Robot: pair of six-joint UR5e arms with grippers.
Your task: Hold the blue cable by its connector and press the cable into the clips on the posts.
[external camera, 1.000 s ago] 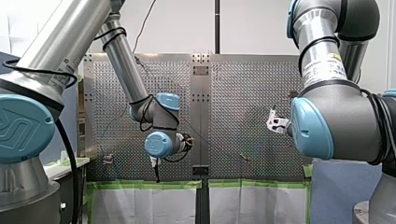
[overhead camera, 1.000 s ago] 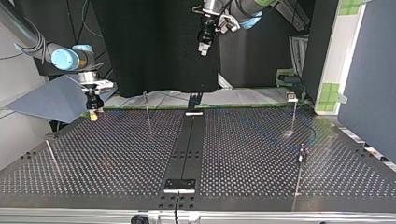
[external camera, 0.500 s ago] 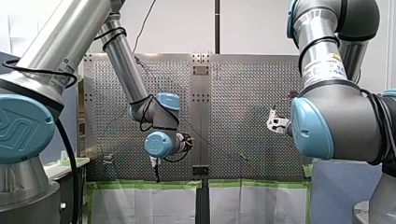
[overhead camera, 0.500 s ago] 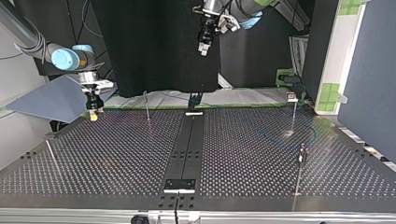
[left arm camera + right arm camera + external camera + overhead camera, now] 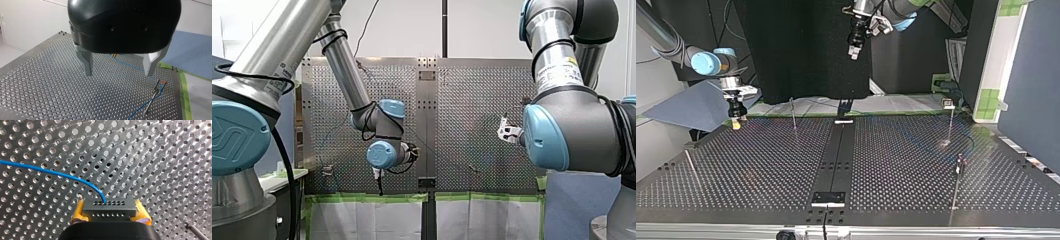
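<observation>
Low in the middle of the frame, our right gripper (image 5: 110, 212) clamps a dark grey connector (image 5: 109, 208) between its yellow pads (image 5: 78, 213). A blue cable (image 5: 50, 172) leaves the connector's far face, bends upward and runs off to the frame's left edge. The perforated table (image 5: 155, 157) fills everything behind. At the lower right corner we see a thin metal post (image 5: 197, 233).

Your connector (image 5: 109, 208): dark grey block, two rows of small holes, pinched between the right gripper's (image 5: 109, 214) yellow pads (image 5: 78, 213), low over the table's (image 5: 761, 165) far left corner in the top view. Cable (image 5: 62, 175): thin, blue, leaves the connector's face, bends over, runs off slack. Left wrist view: it meets a thin post (image 5: 151, 100) at its clip (image 5: 159, 83) near the taped edge; seated or not, you can't tell.
</observation>
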